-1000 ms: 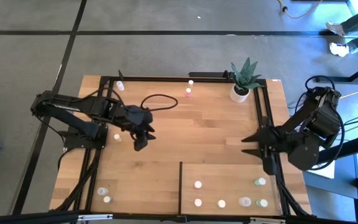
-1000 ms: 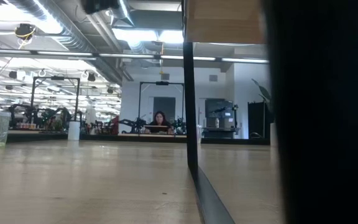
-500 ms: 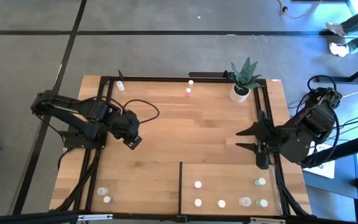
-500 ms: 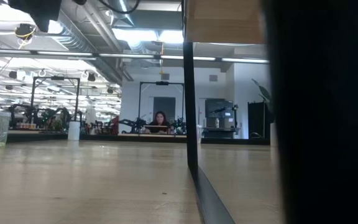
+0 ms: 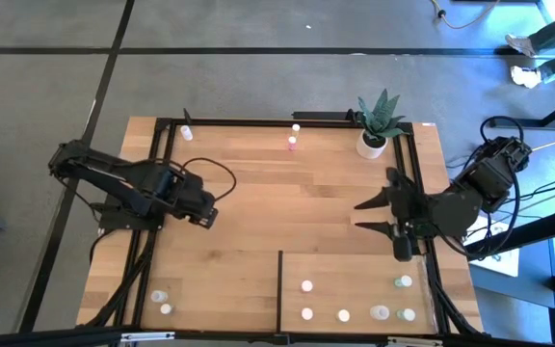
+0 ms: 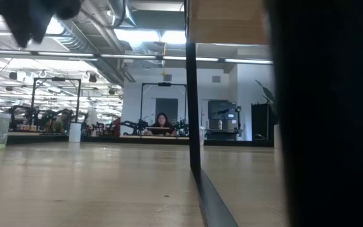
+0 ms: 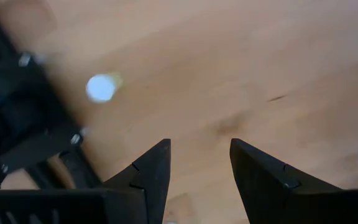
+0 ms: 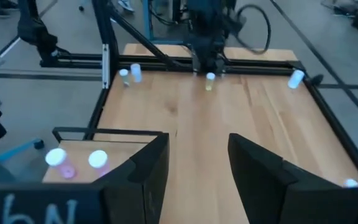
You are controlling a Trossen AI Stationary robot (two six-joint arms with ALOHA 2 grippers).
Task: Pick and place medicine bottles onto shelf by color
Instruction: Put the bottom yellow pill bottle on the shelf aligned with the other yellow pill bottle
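Observation:
A pale yellow medicine bottle (image 7: 101, 88) stands upright on the table at the left. My left gripper (image 7: 199, 163) hangs above the table beside it, pointing down, open, with nothing between its fingers. The right wrist view shows the same bottle (image 8: 210, 79) under the left arm. My right gripper (image 5: 359, 217) hovers open and empty at the table's right, pointing toward the middle. The shelf (image 5: 355, 270) is the pale panel at the near right; several bottles (image 5: 307, 286) stand on it. Other bottles stand at the near left (image 5: 160, 296) and along the far edge (image 5: 293, 145).
A potted green plant (image 5: 374, 130) stands at the far right. A black frame (image 5: 162, 125) runs round the table's edges. The shelf's dark edge (image 5: 279, 289) stands up from the table. A cable (image 5: 222, 173) loops over the left arm. Bare planks lie at the middle.
My left gripper has gone toward the table's left edge and downward, rolled about its own axis and tipped to point straight down. My right gripper has swung toward the table's middle and turned somewhat. Neither finger gap has changed. No bottle has moved.

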